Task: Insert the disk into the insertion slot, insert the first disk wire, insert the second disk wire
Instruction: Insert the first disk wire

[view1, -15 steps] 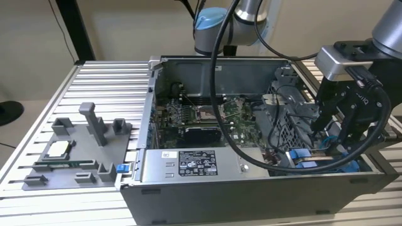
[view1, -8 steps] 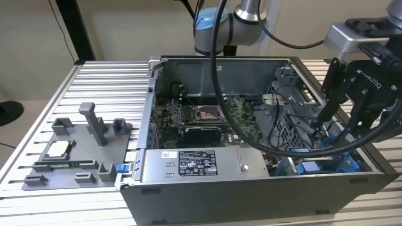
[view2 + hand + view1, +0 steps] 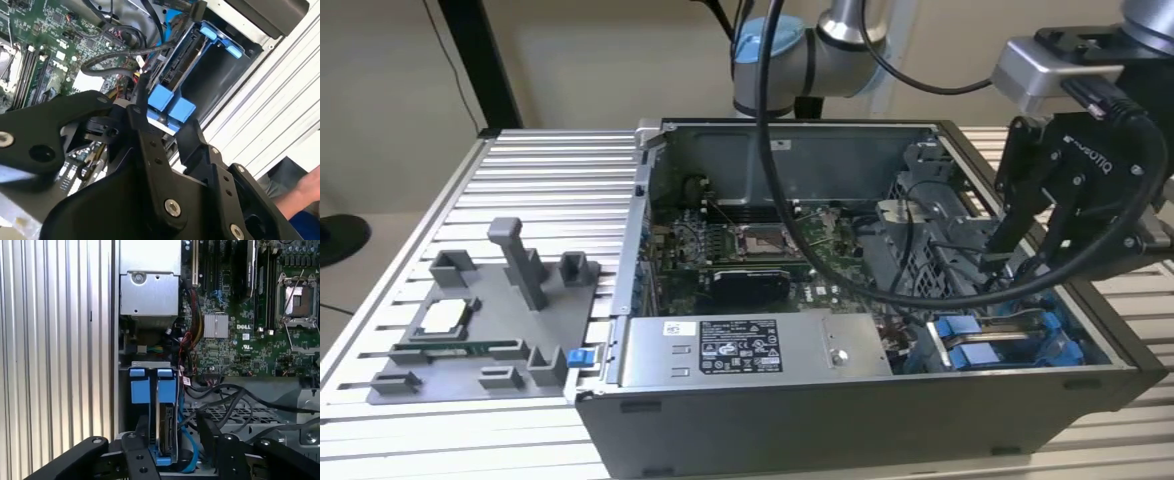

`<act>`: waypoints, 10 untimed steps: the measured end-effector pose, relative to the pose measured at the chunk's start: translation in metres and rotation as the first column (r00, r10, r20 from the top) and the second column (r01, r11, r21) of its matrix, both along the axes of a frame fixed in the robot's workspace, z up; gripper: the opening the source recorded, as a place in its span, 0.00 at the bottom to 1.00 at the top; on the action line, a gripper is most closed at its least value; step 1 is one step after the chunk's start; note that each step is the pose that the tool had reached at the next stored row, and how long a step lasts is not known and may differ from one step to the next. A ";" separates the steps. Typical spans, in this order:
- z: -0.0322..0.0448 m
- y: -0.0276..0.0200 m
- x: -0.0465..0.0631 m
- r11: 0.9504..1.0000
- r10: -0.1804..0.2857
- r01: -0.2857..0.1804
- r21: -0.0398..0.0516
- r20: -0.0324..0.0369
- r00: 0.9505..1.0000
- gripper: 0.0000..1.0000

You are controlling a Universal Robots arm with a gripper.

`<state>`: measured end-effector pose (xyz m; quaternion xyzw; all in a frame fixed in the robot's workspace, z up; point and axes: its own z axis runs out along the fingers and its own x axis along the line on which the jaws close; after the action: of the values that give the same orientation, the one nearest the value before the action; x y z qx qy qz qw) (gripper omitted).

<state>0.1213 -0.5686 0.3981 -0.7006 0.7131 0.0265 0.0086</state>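
Disk [image 3: 166,427], silver metal in a blue plastic frame, stands on edge inside the grey perforated insertion slot [image 3: 235,415]. Over this slot we see the black gripper [image 3: 175,440], its jaws spread above the disk.

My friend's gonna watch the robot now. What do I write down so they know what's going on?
The pincer looks open, above the disk.
The disk stands on edge in the insertion slot, in its blue carrier.
Done: the disk looks inserted.
Left: both wire steps. A blue cable and black cables lie beside the disk; I cannot tell whether any is plugged in.
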 end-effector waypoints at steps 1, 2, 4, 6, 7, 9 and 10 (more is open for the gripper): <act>-0.0008 0.0025 0.000 1.000 0.000 0.000 0.000 0.002 1.000 0.00; -0.0019 0.0062 -0.001 1.000 0.000 0.000 0.000 0.004 1.000 0.00; -0.0034 0.0129 -0.001 1.000 0.000 0.000 0.000 0.009 1.000 0.00; -0.0048 0.0155 -0.001 1.000 0.000 0.000 0.003 0.015 1.000 0.00; -0.0055 0.0157 -0.001 1.000 0.000 0.000 0.003 0.020 1.000 0.00; -0.0066 0.0163 -0.001 1.000 0.003 -0.003 0.003 0.027 1.000 0.00; -0.0071 0.0170 -0.001 1.000 0.004 -0.004 0.003 0.030 1.000 0.00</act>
<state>0.1204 -0.5517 0.3909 -0.7024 0.7113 0.0170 0.0204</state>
